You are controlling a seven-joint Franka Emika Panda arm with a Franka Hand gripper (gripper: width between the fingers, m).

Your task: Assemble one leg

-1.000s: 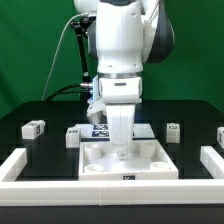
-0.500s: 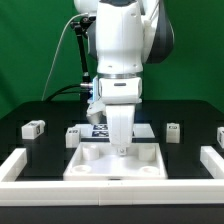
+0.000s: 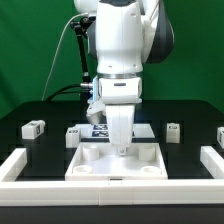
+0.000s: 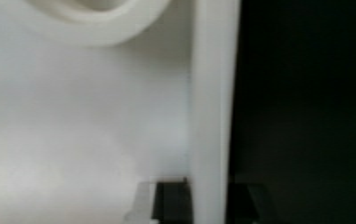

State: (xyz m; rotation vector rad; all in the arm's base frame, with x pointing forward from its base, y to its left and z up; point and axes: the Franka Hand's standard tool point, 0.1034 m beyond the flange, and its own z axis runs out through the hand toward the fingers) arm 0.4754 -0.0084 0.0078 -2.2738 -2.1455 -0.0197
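The large white square panel (image 3: pixel 115 162) with a raised rim and corner sockets lies at the front middle of the black table. My gripper (image 3: pixel 120 148) reaches straight down onto it. In the wrist view my gripper (image 4: pixel 210 202) has its dark fingers (image 4: pixel 171 205) on either side of the panel's upright rim (image 4: pixel 212 100), shut on it. One round socket (image 4: pixel 100 15) shows close by. Small white legs with tags lie loose: one at the far left (image 3: pixel 33 127), one beside the panel (image 3: pixel 74 135), one on the right (image 3: pixel 173 131), one at the right edge (image 3: pixel 221 135).
The marker board (image 3: pixel 100 128) lies behind the panel under the arm. White border rails stand at the front left (image 3: pixel 22 165) and front right (image 3: pixel 212 160). A green backdrop closes the back.
The white panel has shifted toward the exterior view's left between one second ago and half a second ago. Since then my gripper has closed on the rim. The gripper stays low on the panel.
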